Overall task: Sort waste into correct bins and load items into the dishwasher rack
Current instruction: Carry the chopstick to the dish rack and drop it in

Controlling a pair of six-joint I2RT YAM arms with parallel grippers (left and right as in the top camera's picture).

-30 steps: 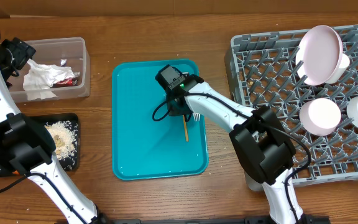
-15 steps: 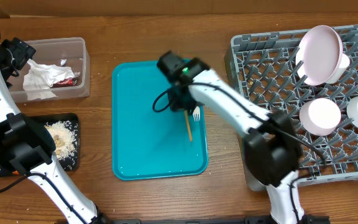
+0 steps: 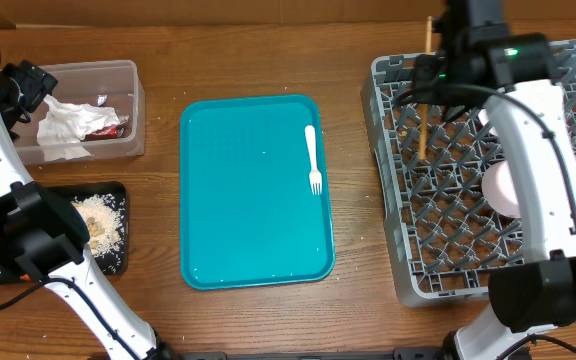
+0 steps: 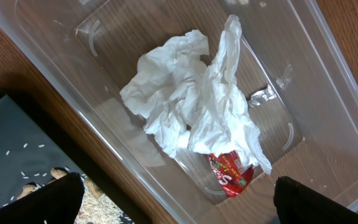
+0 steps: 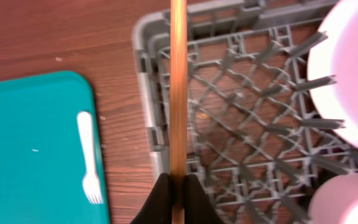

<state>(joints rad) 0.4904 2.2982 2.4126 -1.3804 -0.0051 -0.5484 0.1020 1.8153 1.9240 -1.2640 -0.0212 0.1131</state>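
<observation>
The right gripper (image 5: 178, 198) pinches the thin wooden stick (image 5: 178, 93) near its middle, with the fingers pressed against both of its sides. The stick projects forward from the jaws, above the left rim of the dishwasher rack (image 5: 146, 93). This middle hold probably leaves the free length clear to go down between the pegs. The stick is not yet released.

A white plate (image 5: 353, 62) and a white bowl (image 5: 347, 199) stand in the rack to the right of the stick, well apart from it.

The white plastic fork (image 3: 312, 158) lies on the teal serving tray (image 3: 248, 200) near its right edge. It is not yet loaded.

The left gripper (image 4: 179, 186) hovers above the clear tub (image 4: 328, 81) with its fingers spread wide, holding nothing. The tub contains crumpled napkins (image 4: 185, 118) and a red-and-white wrapper (image 4: 229, 174). The black tray (image 3: 116, 195), just beside the tub, carries beige food scraps (image 3: 96, 218).
</observation>
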